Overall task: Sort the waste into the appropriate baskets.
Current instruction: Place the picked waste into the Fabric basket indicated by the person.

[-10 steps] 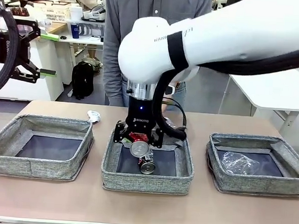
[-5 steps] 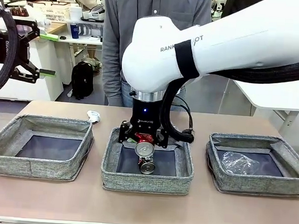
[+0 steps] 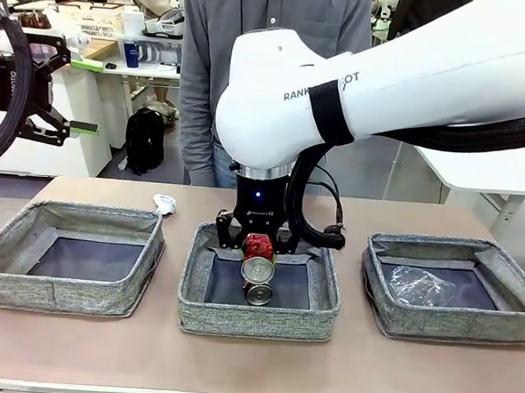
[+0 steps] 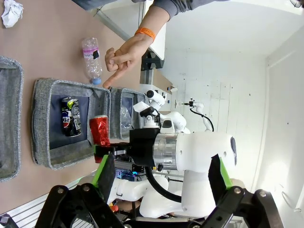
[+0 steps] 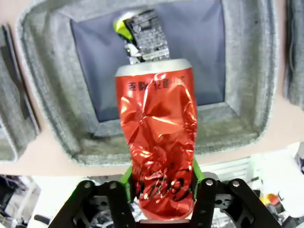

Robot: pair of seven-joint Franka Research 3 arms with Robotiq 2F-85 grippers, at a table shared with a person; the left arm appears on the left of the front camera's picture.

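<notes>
The brown table [image 3: 252, 365] stands in a busy lab room. In the front view the right arm hides the far wall of the middle basket [image 3: 194, 290]. The right gripper [image 3: 258, 243] has the red can [image 3: 258, 248] between its fingers, above the dark can [image 3: 258, 292] lying inside.

The left wrist view shows the left gripper [image 4: 160, 172] wide and with nothing in it. A person's hand [image 4: 124, 56] points near a pink-labelled bottle [image 4: 90, 57] on the table.

In the right wrist view the green pads [image 5: 195, 172] flank the dented red can closely; whether they press it I cannot tell.

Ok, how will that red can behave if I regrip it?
The red can is dented and creased, so probably light, empty and easily crushed further. Its round body would likely roll on the basket floor, though dents may slow it.
</notes>
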